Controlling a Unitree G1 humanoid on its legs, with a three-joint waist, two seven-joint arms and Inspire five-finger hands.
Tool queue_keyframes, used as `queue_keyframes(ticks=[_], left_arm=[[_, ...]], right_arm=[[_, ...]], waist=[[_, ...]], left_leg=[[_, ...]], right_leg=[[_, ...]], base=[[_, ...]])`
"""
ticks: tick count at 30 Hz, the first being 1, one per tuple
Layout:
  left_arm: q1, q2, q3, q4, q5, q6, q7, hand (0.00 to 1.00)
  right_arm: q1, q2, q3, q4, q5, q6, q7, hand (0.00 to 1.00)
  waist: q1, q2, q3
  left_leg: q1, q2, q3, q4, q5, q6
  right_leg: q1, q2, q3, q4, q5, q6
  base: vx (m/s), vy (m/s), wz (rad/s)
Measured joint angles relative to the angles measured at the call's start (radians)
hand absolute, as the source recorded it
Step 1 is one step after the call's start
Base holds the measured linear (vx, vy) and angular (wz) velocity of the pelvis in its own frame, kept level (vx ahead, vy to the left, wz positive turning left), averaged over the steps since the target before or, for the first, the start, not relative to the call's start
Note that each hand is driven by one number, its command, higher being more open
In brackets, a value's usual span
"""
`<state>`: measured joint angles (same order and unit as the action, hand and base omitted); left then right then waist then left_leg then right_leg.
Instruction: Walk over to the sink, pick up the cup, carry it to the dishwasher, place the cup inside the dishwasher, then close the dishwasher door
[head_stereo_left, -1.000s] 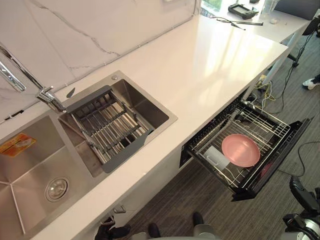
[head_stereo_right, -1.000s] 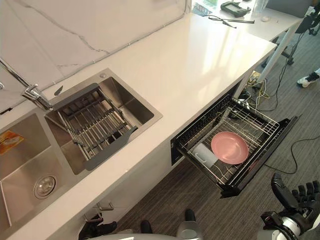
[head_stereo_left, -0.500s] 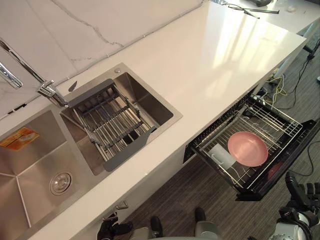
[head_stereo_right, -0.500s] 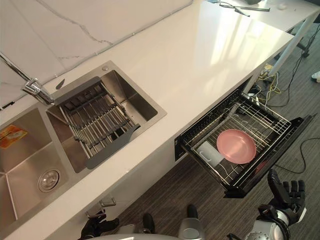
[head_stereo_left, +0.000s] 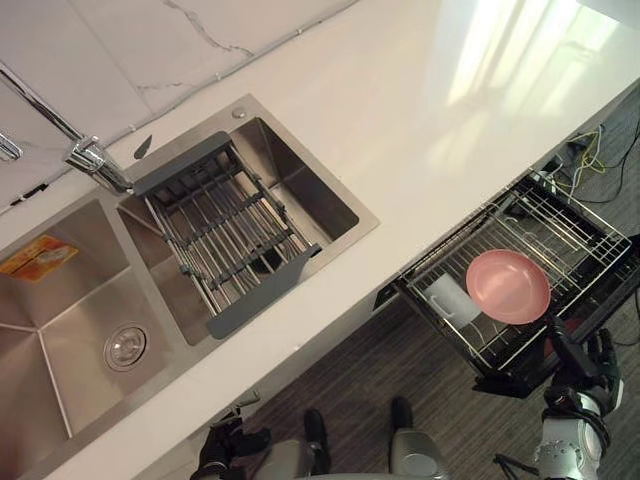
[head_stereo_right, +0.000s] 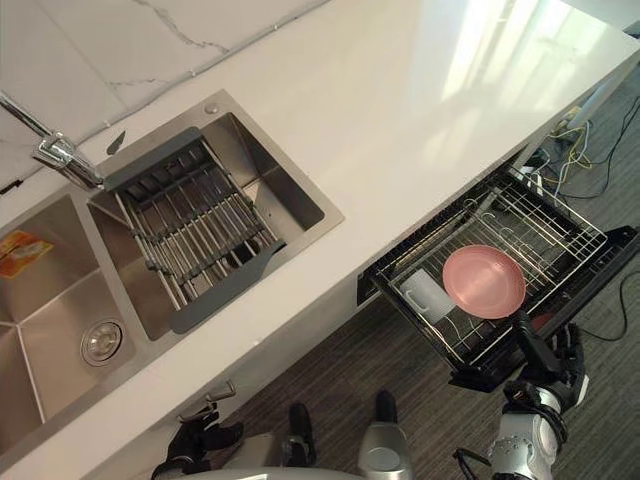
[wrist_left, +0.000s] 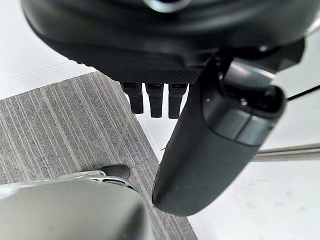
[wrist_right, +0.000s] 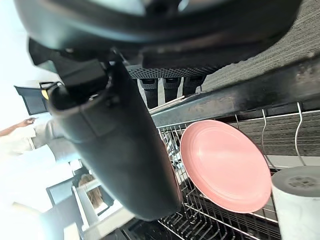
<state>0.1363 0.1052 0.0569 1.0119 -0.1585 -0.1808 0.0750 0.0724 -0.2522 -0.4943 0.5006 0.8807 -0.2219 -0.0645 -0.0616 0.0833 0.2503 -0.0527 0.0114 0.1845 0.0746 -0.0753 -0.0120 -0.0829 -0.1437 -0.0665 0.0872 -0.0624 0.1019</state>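
Cup (head_stereo_left: 452, 300) sits in the rack (head_stereo_left: 575, 235), just beside the plate (head_stereo_left: 508, 286). Right hand (head_stereo_right: 548, 362) is at the door (head_stereo_left: 505, 378) edge, fingers straight, holding nothing. Left hand (head_stereo_left: 225, 447) hangs low, relaxed. Plan: flat palm at mid-edge, steady push until it latches.

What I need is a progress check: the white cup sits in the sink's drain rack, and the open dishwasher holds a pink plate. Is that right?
Not quite. The white cup is not in the sink's drain rack. It is in the pulled-out dishwasher rack, right beside the pink plate, as the left eye view shows. The rest holds.
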Motion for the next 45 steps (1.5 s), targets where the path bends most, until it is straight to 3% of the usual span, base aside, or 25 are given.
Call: queue_keyframes(ticks=[15, 24, 31, 41, 45], left_arm=[[-0.014, 0.016, -0.027, 0.002, 0.023, -0.001, -0.014, 0.90], [-0.032, 0.018, -0.028, 0.002, 0.041, -0.002, -0.019, 0.90], [-0.042, 0.026, -0.048, -0.002, 0.041, -0.013, -0.022, 0.90], [-0.048, 0.032, -0.063, -0.006, 0.041, -0.018, -0.021, 0.90], [-0.052, 0.032, -0.064, -0.022, 0.044, -0.012, -0.021, 0.90]], right_arm=[[-0.048, -0.040, 0.261, -0.062, -0.008, 0.004, 0.032, 0.90], [-0.151, -0.036, 0.330, -0.042, -0.023, 0.008, 0.046, 0.90], [-0.325, -0.054, 0.351, 0.104, -0.063, 0.013, 0.047, 0.90], [-0.375, -0.100, 0.459, 0.162, -0.159, 0.052, 0.075, 0.90], [-0.326, -0.102, 0.480, 0.129, -0.190, 0.063, 0.104, 0.90]], waist=[[-0.004, 0.001, 0.012], [0.018, 0.002, 0.038], [0.022, 0.002, 0.062], [0.026, 0.001, 0.069], [0.039, 0.001, 0.069]], left_leg=[[-0.039, -0.007, -0.121, -0.037, 0.066, -0.006], [-0.054, -0.012, -0.164, -0.046, 0.085, -0.007], [-0.072, -0.020, -0.178, -0.044, 0.101, -0.001], [-0.078, -0.021, -0.197, -0.076, 0.140, -0.001], [-0.072, -0.020, -0.203, -0.083, 0.143, -0.001]], right_leg=[[0.015, -0.002, -0.119, -0.022, 0.009, -0.004], [0.029, -0.003, -0.160, -0.041, 0.020, -0.006], [0.029, -0.007, -0.174, -0.061, 0.041, -0.006], [0.013, -0.005, -0.181, -0.064, 0.061, -0.012], [0.020, -0.003, -0.187, -0.069, 0.061, -0.012]], base=[[-0.04, -0.020, 0.23], [-0.03, -0.008, 0.16], [-0.05, 0.009, 0.07], [-0.07, -0.001, 0.03], [-0.02, -0.007, 0.04]])
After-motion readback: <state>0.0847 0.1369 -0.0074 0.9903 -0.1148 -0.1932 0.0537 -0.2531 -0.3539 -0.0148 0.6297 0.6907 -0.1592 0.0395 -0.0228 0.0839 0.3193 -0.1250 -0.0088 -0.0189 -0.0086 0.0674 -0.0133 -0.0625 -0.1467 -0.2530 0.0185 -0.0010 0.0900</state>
